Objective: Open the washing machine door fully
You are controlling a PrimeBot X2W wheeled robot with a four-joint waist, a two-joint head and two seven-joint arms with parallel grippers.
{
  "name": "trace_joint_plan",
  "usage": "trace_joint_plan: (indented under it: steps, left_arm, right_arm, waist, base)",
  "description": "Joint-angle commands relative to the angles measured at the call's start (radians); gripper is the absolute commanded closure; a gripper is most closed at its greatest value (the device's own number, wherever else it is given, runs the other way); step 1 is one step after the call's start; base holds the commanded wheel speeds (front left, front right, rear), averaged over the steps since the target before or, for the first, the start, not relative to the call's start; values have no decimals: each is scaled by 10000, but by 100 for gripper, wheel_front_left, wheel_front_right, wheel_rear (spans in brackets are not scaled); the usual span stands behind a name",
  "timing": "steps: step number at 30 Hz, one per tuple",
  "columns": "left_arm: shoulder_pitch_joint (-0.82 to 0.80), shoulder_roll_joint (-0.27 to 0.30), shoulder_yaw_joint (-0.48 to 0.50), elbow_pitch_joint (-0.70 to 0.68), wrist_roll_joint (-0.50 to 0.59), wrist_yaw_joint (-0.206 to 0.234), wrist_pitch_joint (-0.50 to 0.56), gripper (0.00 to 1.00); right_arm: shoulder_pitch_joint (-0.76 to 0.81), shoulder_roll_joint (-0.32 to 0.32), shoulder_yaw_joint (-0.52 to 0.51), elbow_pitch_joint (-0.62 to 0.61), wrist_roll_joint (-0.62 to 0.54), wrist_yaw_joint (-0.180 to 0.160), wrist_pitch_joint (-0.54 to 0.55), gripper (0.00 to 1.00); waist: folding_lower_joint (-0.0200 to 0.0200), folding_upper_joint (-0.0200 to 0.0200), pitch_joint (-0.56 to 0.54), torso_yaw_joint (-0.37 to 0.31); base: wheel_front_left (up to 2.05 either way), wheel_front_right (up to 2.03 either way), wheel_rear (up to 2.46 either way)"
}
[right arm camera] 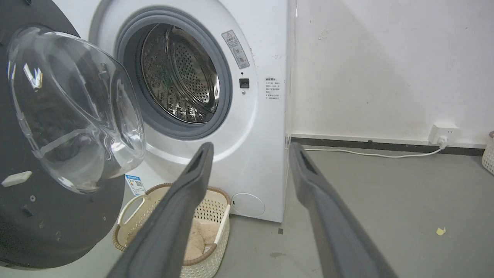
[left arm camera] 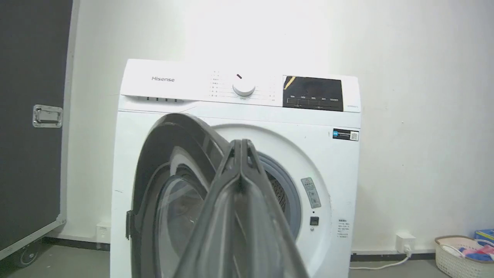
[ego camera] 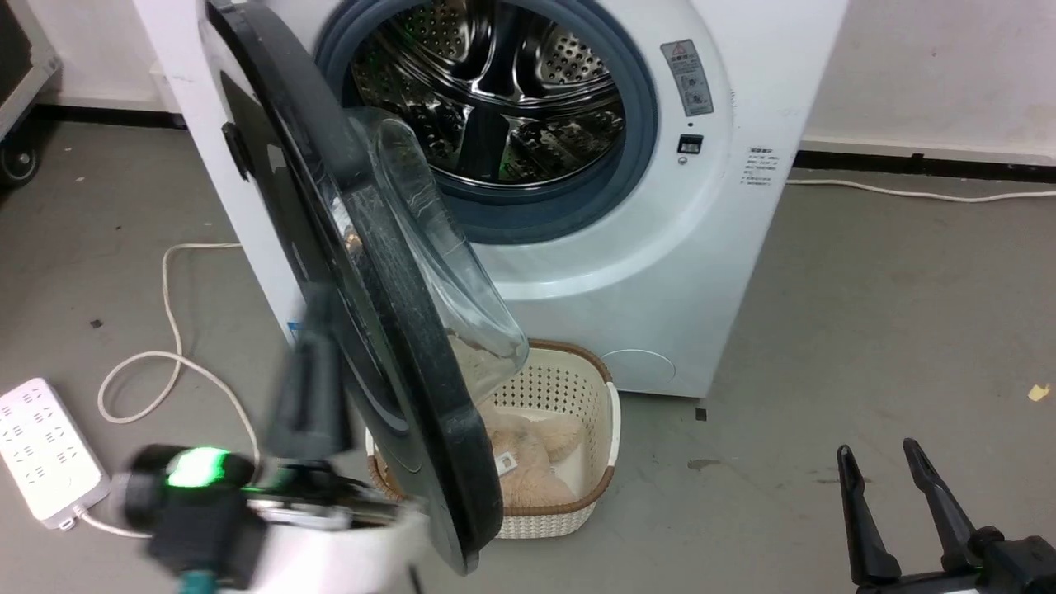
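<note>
Washing machine door (ego camera: 404, 346) hanging half-swung off washer's (ego camera: 676, 247) left front edge, over basket (ego camera: 569, 388). Left gripper (left arm camera: 241, 148) pinched together, empty, beside outer face, probably for nudging; contact unclear. Right gripper (ego camera: 877, 450) spread, clear of swing.

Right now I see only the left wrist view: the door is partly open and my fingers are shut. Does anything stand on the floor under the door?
Observer: Yes, a cream basket stands before the machine, partly under the washing machine door.
Operator: Is it empty?
Observer: No, a beige plush thing lies in it.
Operator: Where is the right gripper?
Observer: The right gripper is open, low at the right, apart from the door.
</note>
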Motion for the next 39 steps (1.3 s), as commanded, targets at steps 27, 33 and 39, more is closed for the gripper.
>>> trace_joint_plan:
  steps: [27, 33, 39]
  left_arm:
    - [360, 142, -2705, 3997, -968, 595, 1554, 100]
    - [672, 435, -2404, 4029, -1135, 704, 1512, 100]
    - [1049, 1041, -1623, 3835, -1390, 952, 1512, 100]
  right_arm:
    - [-197, 49, 34, 156, 302, 8, -45, 0]
    - [-37, 49, 19, 191, 295, 8, -45, 0]
    - [61, 49, 140, 278, 325, 8, -45, 0]
  waist:
    - [0, 0, 207, 231]
    - [0, 0, 12, 987]
    - [0, 0, -193, 1874]
  base:
    - [0, 0, 0]
    - [0, 0, 0]
    - [0, 0, 0]
